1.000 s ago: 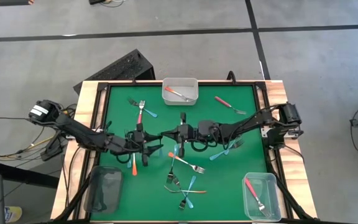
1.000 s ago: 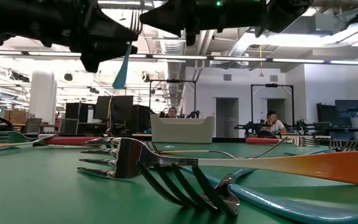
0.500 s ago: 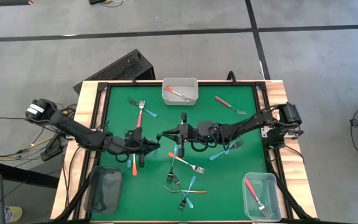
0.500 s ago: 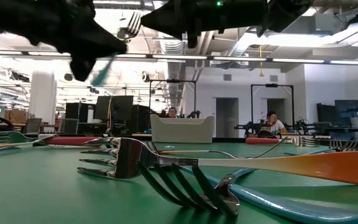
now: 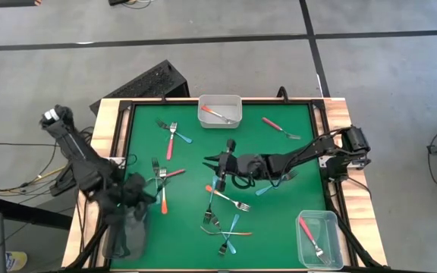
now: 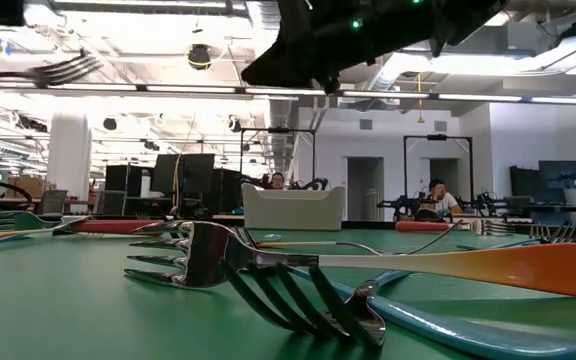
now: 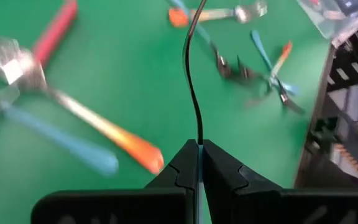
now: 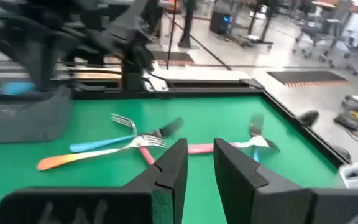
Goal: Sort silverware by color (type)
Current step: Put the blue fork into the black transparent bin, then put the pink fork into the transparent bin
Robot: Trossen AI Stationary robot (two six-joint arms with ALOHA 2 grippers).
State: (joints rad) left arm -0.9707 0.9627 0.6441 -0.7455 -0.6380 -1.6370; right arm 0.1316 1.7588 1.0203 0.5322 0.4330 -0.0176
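My left gripper (image 5: 139,199) hangs over the table's near left part, by the dark bin (image 5: 126,233), shut on a light blue-handled fork (image 7: 194,74). The fork shows edge-on in the left wrist view, and its blurred tines (image 6: 58,68) show in the low view. My right gripper (image 5: 209,160) hovers open above the table's middle with nothing between its fingers (image 8: 173,158). Loose silverware lies on the green mat: a red and orange group (image 5: 161,180), an orange fork (image 5: 230,199), a mixed pile (image 5: 222,226), and a blue and red pair (image 5: 174,130). My left gripper pinches the fork between its two shut fingers at the light blue handle (image 7: 199,180). The metal neck and tines run straight on ahead of the fingertips (image 7: 185,158). The fork is lifted clear of the mat, and the fingers slant downward toward the table's right.
A clear bin (image 5: 219,111) at the far edge holds an orange fork. Another bin (image 5: 319,236) at the near right holds a red one. A red-pink fork (image 5: 279,127) lies at the far right, and a blue fork (image 5: 268,186) lies under my right arm.
At the table's middle my left gripper has taken the blue fork from my right gripper, which has let it go. The left gripper has then swung fast toward the near left corner, rolling its wrist and carrying the fork. The right gripper has dipped and tilted a little.
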